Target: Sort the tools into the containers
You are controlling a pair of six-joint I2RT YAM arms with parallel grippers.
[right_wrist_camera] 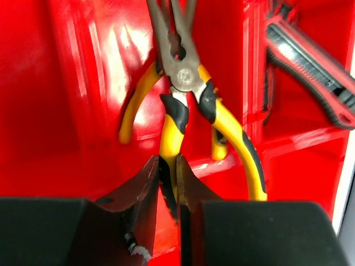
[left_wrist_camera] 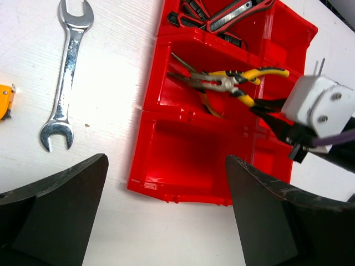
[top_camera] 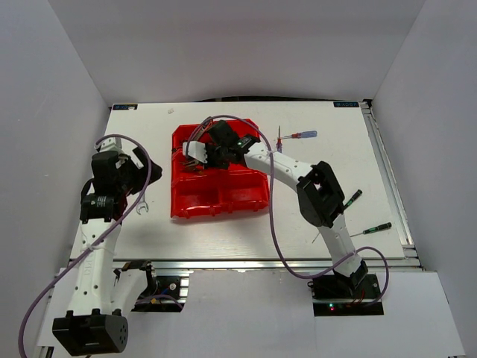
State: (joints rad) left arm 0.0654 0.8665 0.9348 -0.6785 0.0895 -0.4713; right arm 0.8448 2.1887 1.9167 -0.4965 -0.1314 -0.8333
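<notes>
1. The right gripper is pressed together on one yellow-and-black handle of the yellow-handled pliers, with a black finger on each side of the grip.
2. These pliers are inside the red bins. They lie in the middle one of the three compartments on the side facing the left gripper, with their grey nose toward that compartment's far wall.
3. A second pair of yellow handles shows under and beside them in the same compartment.
4. A red-and-black-handled tool lies in the neighbouring compartment, past the divider.
5. The left gripper is spread wide with nothing between its black fingers. It hangs over the table at the block's left edge.
6. A silver open-ended wrench lies flat on the white table just left of the bins. Whether its shank bears lettering cannot be told.
7. A small orange piece sits left of the wrench, cut off by the frame edge.
8. On the table to the right of the bins lie a blue-handled screwdriver and a slim red screwdriver, close together.
9. Nearer the right arm's base are two green-black screwdrivers, apart from each other.
10. No brand or label is legible on the bins or the pliers.
</notes>
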